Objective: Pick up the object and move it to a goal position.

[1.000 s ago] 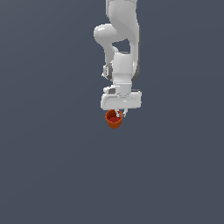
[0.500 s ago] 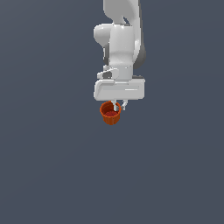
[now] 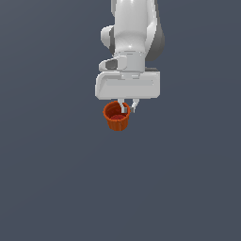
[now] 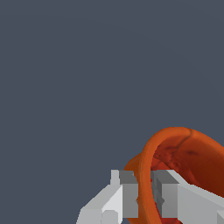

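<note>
From where I stand, the white robot arm point(image 3: 134, 35) reaches straight down over a plain dark grey-blue floor point(image 3: 52, 188), its broad white hand block set crosswise. Under it the white two-fingered gripper point(image 3: 128, 107) pinches the small orange-red ribbed cup point(image 3: 116, 116) by its rim: one finger point(image 3: 123, 106) dips inside the darker red hollow, the other sits just outside the wall on the exterior view's right. The wrist view confirms it, the cup's orange rim point(image 4: 145, 175) squeezed between two grey pads point(image 4: 128, 192), one on each side of the wall. The cup hangs just below the hand block, mouth tipped a little toward the exterior camera, nothing else touching it
</note>
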`<state>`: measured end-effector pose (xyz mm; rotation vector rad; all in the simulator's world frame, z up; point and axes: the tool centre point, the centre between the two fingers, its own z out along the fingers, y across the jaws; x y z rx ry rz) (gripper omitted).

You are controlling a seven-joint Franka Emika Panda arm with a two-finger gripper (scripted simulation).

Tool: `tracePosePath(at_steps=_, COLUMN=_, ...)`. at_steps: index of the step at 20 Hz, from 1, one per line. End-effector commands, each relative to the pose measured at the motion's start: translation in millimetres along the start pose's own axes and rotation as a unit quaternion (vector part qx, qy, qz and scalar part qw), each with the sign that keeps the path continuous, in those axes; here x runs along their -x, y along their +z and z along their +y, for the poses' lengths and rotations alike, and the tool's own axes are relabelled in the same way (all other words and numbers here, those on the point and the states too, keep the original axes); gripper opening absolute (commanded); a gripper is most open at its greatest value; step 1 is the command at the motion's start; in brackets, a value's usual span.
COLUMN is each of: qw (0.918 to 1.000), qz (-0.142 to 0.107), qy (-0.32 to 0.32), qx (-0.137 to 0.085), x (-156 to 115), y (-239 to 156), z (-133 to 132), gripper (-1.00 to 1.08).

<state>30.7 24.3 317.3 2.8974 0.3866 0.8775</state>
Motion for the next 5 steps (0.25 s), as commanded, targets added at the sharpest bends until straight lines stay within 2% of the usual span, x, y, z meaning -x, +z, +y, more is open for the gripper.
tracePosePath(at_steps=1, qw=1.0, qz=0.001, qy=0.0, qx=-0.001, x=-7.8, y=-4.8, z=2.4, gripper=-1.0)
tracePosePath(at_steps=5, qw=1.0, qz=0.001, qy=0.0, qx=-0.002, x=-11.5, y=-6.6, z=3.3, gripper=-1.0)
